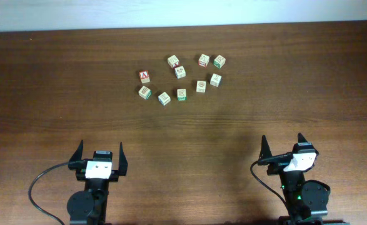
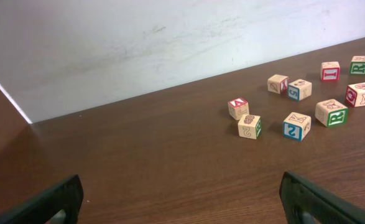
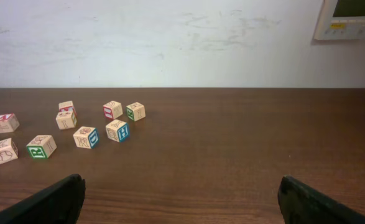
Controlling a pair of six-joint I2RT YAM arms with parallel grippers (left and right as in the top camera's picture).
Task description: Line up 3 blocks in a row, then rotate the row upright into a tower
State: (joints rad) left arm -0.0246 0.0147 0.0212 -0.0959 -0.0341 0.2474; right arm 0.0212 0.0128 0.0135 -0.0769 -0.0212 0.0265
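On the dark wooden table (image 1: pixel 308 81), ten small pale blocks (image 1: pixel 180 72) are scattered in a loose cluster toward 12 o'clock in the overhead view, well apart from both arms. At the cluster's 9 o'clock edge a red "A" block (image 1: pixel 144 75) is seen. Just at its 6 o'clock lies a green-edged block (image 1: pixel 144 92), and two more pale blocks are set toward 3 o'clock from there, along the near side of the cluster.

The printing is too small to be read from overhead, but some of it can be made out in the wrist views. From the left wrist a green "2" block (image 2: pixel 249 126), a green "R" block (image 2: pixel 331 112) and a red "M" block (image 2: pixel 362 94) are shown toward 3 o'clock. From the right wrist a blue "H" block (image 3: pixel 117 130) is shown toward 9 o'clock.

A pale wall (image 3: pixel 170 43) behind the table is given by all three views. A wall panel (image 3: pixel 350 18) with a small screen is seen at 1 o'clock from the right wrist alone, its lettering unreadable. A black cable (image 1: pixel 39 187) looping beside the left arm is shown only from overhead.

The left gripper (image 1: pixel 100 147) is placed at 7 o'clock and the right gripper (image 1: pixel 282 139) at 5 o'clock. On each the jaws are spread wide apart over bare wood, clear of every block.
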